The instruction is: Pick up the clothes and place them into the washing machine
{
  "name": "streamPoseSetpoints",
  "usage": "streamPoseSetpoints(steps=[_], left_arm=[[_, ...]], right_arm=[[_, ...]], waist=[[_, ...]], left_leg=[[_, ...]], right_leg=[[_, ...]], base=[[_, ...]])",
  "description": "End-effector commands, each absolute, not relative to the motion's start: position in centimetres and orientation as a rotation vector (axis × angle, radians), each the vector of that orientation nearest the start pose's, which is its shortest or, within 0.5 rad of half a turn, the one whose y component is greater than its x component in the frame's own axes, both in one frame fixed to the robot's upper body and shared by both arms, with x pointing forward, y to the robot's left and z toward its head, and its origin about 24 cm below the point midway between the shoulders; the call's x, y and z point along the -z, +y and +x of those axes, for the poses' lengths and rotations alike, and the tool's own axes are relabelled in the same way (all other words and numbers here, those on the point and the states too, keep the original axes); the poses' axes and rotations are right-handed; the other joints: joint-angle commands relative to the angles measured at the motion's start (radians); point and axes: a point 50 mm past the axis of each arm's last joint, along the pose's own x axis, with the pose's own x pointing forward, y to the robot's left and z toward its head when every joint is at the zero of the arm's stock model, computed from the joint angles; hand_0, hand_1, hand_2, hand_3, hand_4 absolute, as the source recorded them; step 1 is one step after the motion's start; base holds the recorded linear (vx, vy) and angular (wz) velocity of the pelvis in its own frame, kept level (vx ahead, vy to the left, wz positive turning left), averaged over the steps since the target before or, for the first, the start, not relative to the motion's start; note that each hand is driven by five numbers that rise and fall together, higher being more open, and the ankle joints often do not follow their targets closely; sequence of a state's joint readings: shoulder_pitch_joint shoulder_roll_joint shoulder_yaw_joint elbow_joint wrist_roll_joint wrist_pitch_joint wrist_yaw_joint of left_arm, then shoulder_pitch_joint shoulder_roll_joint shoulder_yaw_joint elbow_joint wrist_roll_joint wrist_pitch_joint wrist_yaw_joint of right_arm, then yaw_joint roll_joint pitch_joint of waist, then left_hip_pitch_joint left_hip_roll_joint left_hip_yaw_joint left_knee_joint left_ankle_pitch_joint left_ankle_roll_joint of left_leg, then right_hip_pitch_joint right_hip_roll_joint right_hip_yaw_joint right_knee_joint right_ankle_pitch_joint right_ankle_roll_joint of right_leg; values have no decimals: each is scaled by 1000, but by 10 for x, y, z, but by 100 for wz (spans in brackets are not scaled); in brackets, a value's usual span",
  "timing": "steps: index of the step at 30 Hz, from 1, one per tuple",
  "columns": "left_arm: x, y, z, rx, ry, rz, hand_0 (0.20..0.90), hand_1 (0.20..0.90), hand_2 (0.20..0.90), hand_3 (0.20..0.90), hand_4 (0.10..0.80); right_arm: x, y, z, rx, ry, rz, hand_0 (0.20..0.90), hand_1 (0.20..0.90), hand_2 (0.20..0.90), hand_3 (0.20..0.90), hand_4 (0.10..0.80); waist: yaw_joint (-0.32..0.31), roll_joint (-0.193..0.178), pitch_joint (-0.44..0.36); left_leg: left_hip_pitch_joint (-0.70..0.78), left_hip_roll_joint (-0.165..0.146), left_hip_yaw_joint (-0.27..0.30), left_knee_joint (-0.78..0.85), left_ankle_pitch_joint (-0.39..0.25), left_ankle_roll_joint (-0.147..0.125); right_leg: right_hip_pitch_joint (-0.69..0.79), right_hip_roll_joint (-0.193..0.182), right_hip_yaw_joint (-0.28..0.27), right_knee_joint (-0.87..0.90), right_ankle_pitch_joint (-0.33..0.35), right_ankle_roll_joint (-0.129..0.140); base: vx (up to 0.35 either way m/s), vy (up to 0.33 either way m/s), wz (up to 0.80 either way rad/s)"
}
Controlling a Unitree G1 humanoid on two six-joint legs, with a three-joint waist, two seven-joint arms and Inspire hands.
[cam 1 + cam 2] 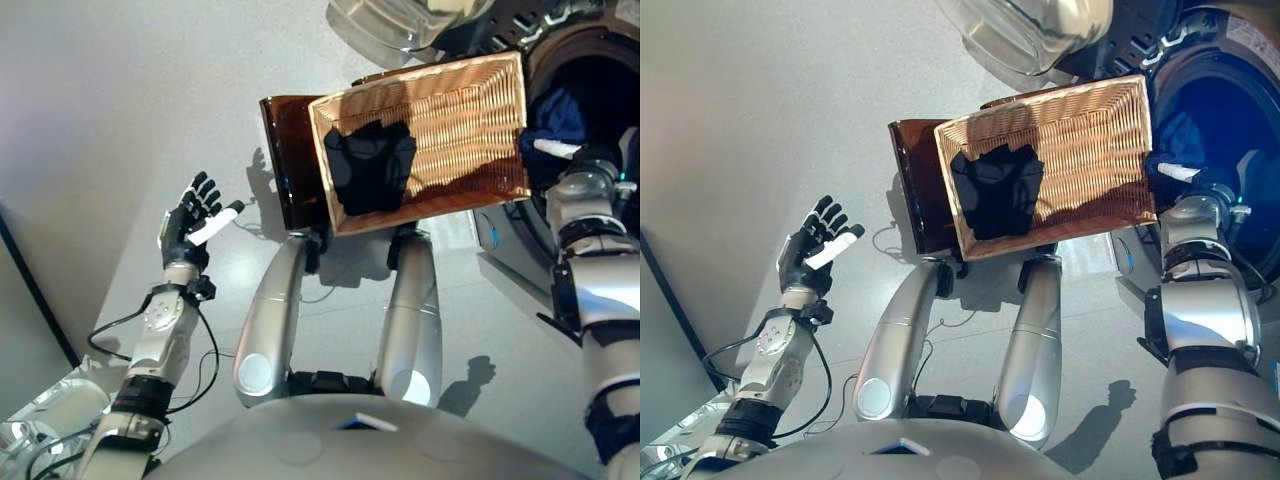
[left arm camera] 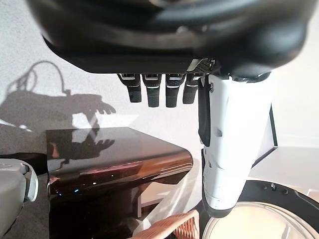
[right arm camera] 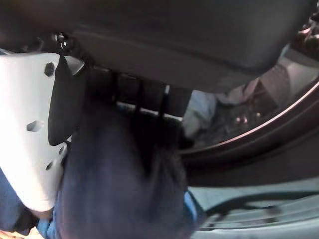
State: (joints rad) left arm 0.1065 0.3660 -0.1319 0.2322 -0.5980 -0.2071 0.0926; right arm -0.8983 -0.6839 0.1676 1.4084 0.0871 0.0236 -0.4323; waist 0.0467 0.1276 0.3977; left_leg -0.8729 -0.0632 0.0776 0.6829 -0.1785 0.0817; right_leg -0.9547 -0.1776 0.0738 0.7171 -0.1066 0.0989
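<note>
Left eye view: a wicker basket (image 1: 440, 110) was seen resting on a dark brown stand (image 1: 290, 160), and a black garment (image 1: 368, 165) lay inside it against the basket's left end. The right hand (image 1: 575, 155) was found just past the basket's right edge, at the open mouth of the washing machine (image 1: 600, 60), with a dark blue garment (image 1: 555, 118) bunched against it at the drum's rim. The left hand (image 1: 195, 222) was held up in the air, well apart from the basket's left edge, fingers straight and spread, nothing in it.

Right eye view: the same layout was shown. The blue garment lay between the basket's right edge and the drum interior, so the drum was judged to lie directly beyond the right hand, and the right arm was by far the nearer to it. The black garment was nearer the left hand, though still well apart from it.

Left wrist view: straight fingers (image 2: 149, 92) were seen with floor and the stand's glossy top beyond them; the hand was empty.

Right wrist view: dark blue cloth was seen bunched between the white-covered thumb (image 3: 35, 129) and the fingers, so the hand was taken to be closed round the garment. Past it the drum's rim (image 3: 259, 134) and light-coloured laundry inside were visible; the release was judged to need only a short reach inward.
</note>
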Motion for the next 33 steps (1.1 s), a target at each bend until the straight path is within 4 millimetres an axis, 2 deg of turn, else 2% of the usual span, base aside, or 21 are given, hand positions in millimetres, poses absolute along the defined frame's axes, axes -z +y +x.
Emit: streamPoseSetpoints(steps=[1,3,5,7,9,10,11,12,15,17,21,24,28,33], left_arm=[[-14,250,206,-222,31,-164,900,900,900,900,800],[-15,252,206,-228,27,-158,900,900,900,900,800],[-16,253,206,-238,24,-159,900,900,900,900,800],[-16,253,208,-249,19,-160,900,900,900,900,800],[-14,253,209,-271,25,-165,900,900,900,900,800],[-13,254,209,-279,31,-162,900,900,900,900,800],[-12,253,209,-287,37,-170,900,900,900,900,800],[-12,254,209,-287,37,-166,900,900,900,900,800],[-10,254,209,-293,50,-174,900,900,900,900,800],[-7,251,208,-292,65,-195,900,900,900,900,800],[2,241,206,-276,108,-239,900,900,900,900,800],[7,237,204,-272,129,-260,900,900,900,900,800],[8,232,203,-256,131,-284,900,900,900,900,800],[5,232,206,-255,111,-295,900,900,900,900,800]], right_arm=[[-114,-391,319,885,377,-717,200,200,200,200,300],[-115,-391,319,889,368,-702,200,200,200,200,300],[-111,-387,320,910,344,-604,200,200,200,200,300],[-107,-383,321,960,288,-377,200,200,200,200,300],[-98,-376,321,1038,171,39,200,200,200,200,300],[-96,-375,321,1064,135,164,200,200,200,200,300],[-94,-366,324,1098,41,439,200,200,200,200,300],[-93,-366,323,1099,40,448,200,200,200,200,300],[-90,-354,327,1132,-89,815,200,200,200,200,300],[-89,-348,329,1142,-146,972,200,200,200,200,300],[-98,-339,334,1121,-268,1177,200,200,200,200,300],[-103,-341,334,1124,-325,1241,200,200,200,200,300],[-115,-350,330,1151,-417,1317,200,200,200,200,300],[-143,-368,324,1173,-534,1326,200,200,200,200,300]], waist=[[16,3,-65],[17,3,-67],[16,2,-67],[11,3,-70],[8,2,-73],[7,3,-75],[5,14,-74],[7,11,-73],[9,28,-68],[13,43,-67],[17,69,-70],[19,82,-77],[21,97,-83],[19,109,-88]], left_leg=[[18,-6,31,34,-73,-48],[20,-7,32,29,-72,-47],[20,-6,33,29,-73,-46],[25,-6,32,25,-75,-45],[34,-7,31,10,-75,-43],[43,-8,32,-5,-74,-42],[56,-10,36,-35,-67,-39],[59,-10,36,-39,-65,-39],[74,-16,39,-82,-45,-38],[79,-22,41,-103,-33,-39],[73,-30,39,-115,-23,-38],[74,-32,40,-127,-21,-38],[86,-33,41,-154,-12,-41],[97,-33,39,-172,-5,-49]], right_leg=[[3,47,-12,-12,8,-60],[3,48,-12,-12,8,-60],[3,50,-12,-11,8,-60],[5,51,-13,-11,5,-59],[10,52,-14,-20,5,-56],[13,52,-13,-30,7,-53],[21,50,-10,-49,15,-47],[24,50,-10,-53,17,-46],[35,44,-7,-86,30,-36],[37,41,-5,-104,34,-31],[25,38,4,-101,36,-32],[19,35,9,-100,33,-32],[19,29,13,-105,30,-29],[19,30,18,-100,23,-30]], base=[[0,0,0],[0,0,0],[0,0,0],[0,0,0],[41,9,-2],[49,36,-10],[33,33,-12],[24,32,-15],[8,29,-20],[5,21,-15],[8,3,-2],[9,8,-2],[23,-1,7],[10,-8,2]])
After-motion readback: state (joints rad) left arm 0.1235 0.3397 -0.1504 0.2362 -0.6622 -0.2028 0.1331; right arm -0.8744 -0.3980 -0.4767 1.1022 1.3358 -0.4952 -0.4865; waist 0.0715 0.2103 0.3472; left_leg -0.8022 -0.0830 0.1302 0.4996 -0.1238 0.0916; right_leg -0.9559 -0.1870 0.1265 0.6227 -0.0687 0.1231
